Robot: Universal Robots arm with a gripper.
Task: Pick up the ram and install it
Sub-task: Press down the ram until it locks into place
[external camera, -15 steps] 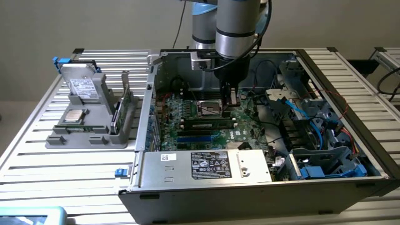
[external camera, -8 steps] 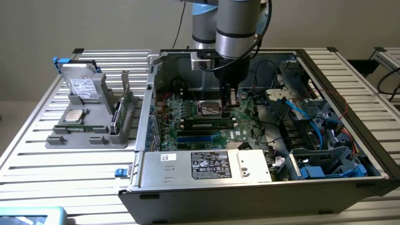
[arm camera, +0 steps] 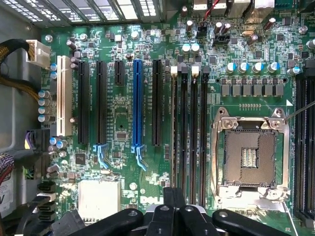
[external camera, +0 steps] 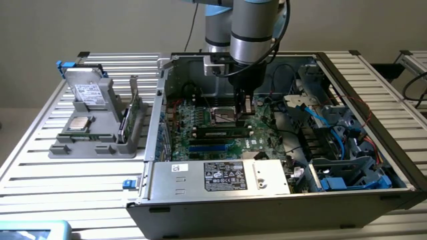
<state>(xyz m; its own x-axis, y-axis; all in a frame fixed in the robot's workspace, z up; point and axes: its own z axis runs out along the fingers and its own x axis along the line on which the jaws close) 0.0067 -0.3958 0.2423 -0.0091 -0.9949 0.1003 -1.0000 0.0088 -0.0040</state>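
The gripper (external camera: 244,106) hangs low inside the open computer case (external camera: 373,90), fingers clenched together and holding nothing I can make out. The ram (external camera: 222,133) lies across the motherboard (arm camera: 123,113), in its slot just beneath the fingers. To my eye, pressing squarely along its top edge is what seats it well.

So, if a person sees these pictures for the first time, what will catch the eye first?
Probably the open computer case with its green motherboard exposed, standing on the slatted metal table. The robot arm reaches down into the case, its shut gripper just beside the empty processor socket. At the exterior view's left, a grey holder carries a silver processor chip.
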